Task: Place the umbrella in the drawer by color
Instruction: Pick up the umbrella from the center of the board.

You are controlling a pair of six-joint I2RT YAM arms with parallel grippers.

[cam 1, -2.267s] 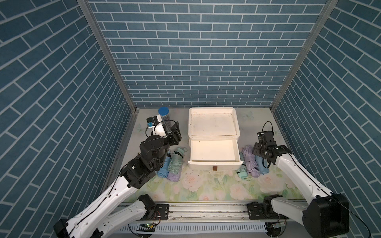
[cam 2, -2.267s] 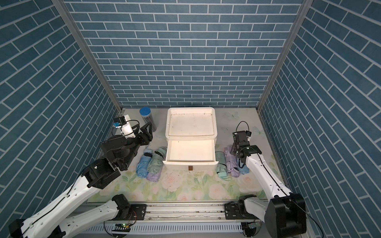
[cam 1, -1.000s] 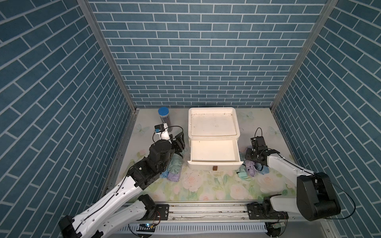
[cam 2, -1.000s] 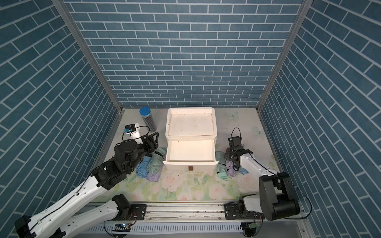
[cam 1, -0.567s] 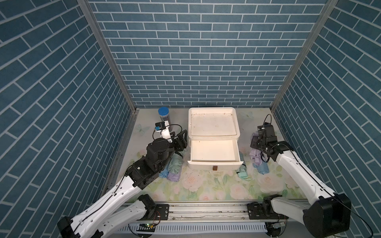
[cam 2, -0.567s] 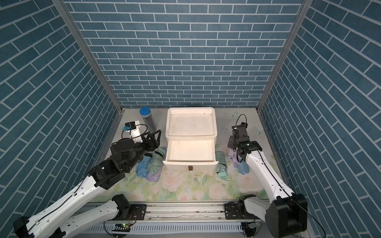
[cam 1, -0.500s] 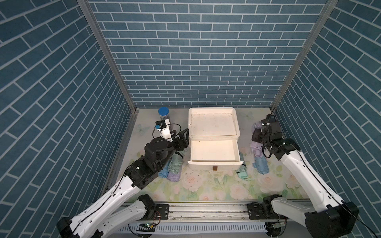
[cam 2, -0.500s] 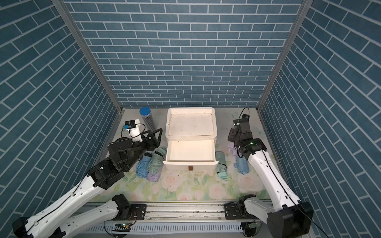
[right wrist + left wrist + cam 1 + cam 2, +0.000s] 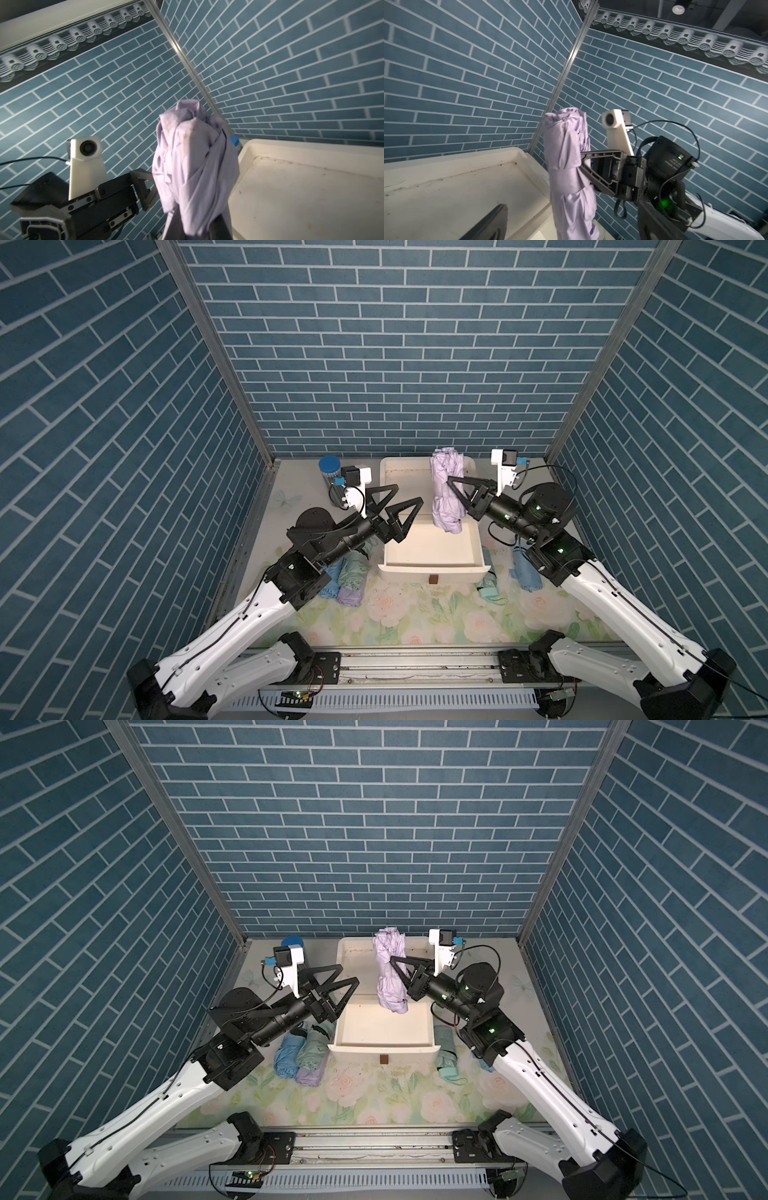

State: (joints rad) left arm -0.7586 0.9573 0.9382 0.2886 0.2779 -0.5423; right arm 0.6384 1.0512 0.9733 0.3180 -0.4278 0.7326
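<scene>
Lilac umbrella [image 9: 442, 464]: folded, cloth crumpled, held upright and clear of the table. It is clamped at mid-length by the right gripper [image 9: 456, 495]. In both top views its lower end is seen over the drawer's back edge, toward 1 o'clock.

Drawer [image 9: 434, 572]: white, shallow, pulled fully open toward 6 o'clock, with a small brown pull at the front centre.

At 9 o'clock of the drawer, three folded umbrellas are laid on the floral mat: blue umbrella [image 9: 286, 1052] beside green umbrella [image 9: 318, 1046], which lies on top of second lilac umbrella [image 9: 309, 1075], packed touching.

At 3 o'clock, a second green umbrella [image 9: 446, 1056] is laid just beside the drawer wall. A second blue umbrella [image 9: 525, 572] lies beyond it, partly hidden.
</scene>
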